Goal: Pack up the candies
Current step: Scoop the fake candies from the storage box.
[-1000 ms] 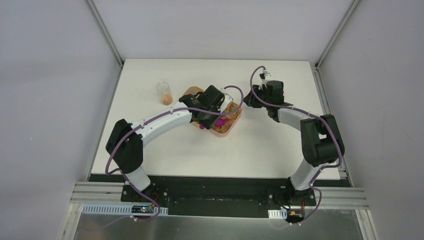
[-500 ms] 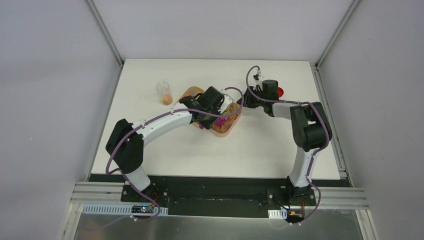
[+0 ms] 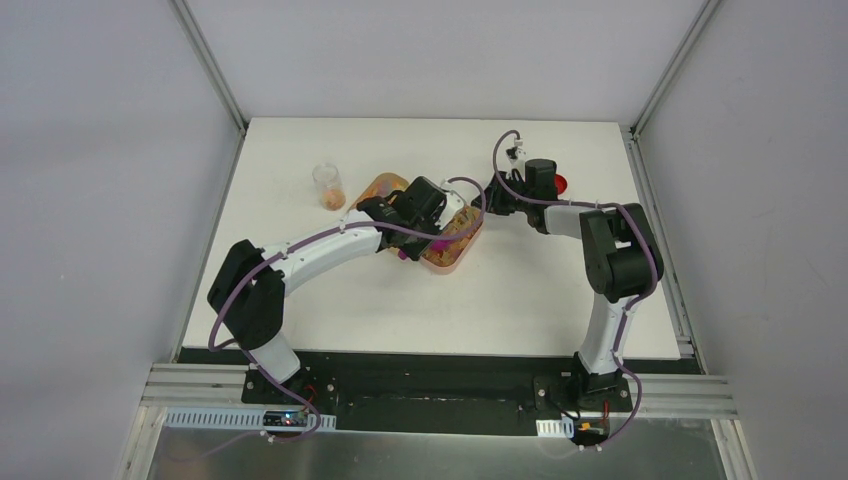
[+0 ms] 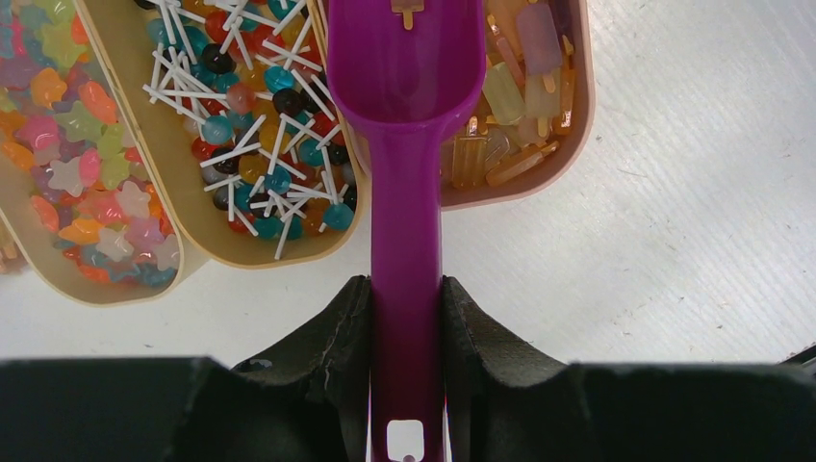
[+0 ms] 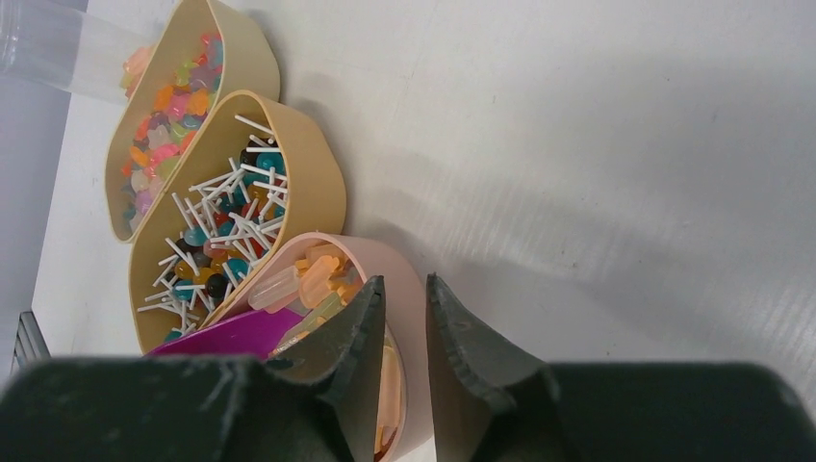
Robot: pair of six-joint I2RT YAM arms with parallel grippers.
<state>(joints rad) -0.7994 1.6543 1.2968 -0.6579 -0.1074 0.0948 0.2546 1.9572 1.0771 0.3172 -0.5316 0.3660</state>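
Note:
The candies lie in three trays: bright star bits (image 4: 77,144), ball sweets on white sticks (image 4: 260,135), and translucent orange-yellow gummies (image 4: 520,67) in a pink tray (image 4: 539,183). My left gripper (image 4: 407,289) is shut on the handle of the magenta scoop (image 4: 406,77), whose bowl hangs over the gummies with one piece in it. My right gripper (image 5: 405,279) straddles the pink tray's (image 5: 385,252) wall, one finger inside and one outside, pinching it. In the top view the left gripper (image 3: 420,228) and right gripper (image 3: 482,208) meet at this tray (image 3: 450,255).
A clear cup (image 3: 329,186) holding some sweets stands left of the trays. A flat red disc (image 3: 560,183) lies behind the right wrist. The tan tray of ball sweets sits tight against the pink one. White tabletop (image 3: 520,290) stretches toward the arm bases.
My right arm moved a little left to the pink tray and its jaws narrowed onto the wall. The left gripper with the scoop shifted only slightly.

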